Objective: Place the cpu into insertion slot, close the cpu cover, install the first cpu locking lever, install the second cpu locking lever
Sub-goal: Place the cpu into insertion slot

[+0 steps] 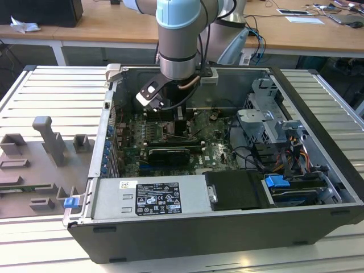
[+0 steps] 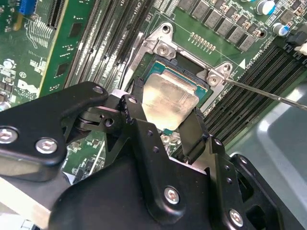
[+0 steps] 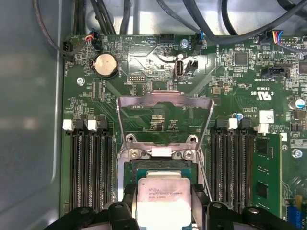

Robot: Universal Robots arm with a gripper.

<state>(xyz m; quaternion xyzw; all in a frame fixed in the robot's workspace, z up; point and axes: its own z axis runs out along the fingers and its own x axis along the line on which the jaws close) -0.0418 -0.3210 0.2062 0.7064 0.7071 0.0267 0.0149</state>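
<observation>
Gripping the small flat square cpu with the pale beige-silver metal top [image 2: 170, 98] by two opposite edges, the black gripper [image 2: 163, 120] has its fingers [image 2: 194, 127] pressed against the chip's sides, so we read it as clamped on the chip. The cpu sits between them directly above the square dark insertion slot with a silvery rim [image 3: 158, 166]. From the second wrist view it looks slightly tipped and not lying flat in the socket, though we cannot tell whether any corner already touches.

We judge the chip to be light, rigid and smooth-sided, so it needs only a gentle squeeze and could slide if the pads are off-centre. Its underside and the socket's contacts are the fragile parts. The bare edges, where the fingers are now, are the right place to hold it, and the metal top can take contact.

The thin silvery cpu cover frame with a big window [image 3: 165, 99] stands swung open behind the socket, with the green circuit board [image 3: 230, 76] showing through it.

Seen from the exterior view, the grey and pale blue arm [image 1: 179, 40] drops nearly straight down into the open dark computer case [image 1: 318, 102], with its wrist upright and the tool low over the board.
</observation>
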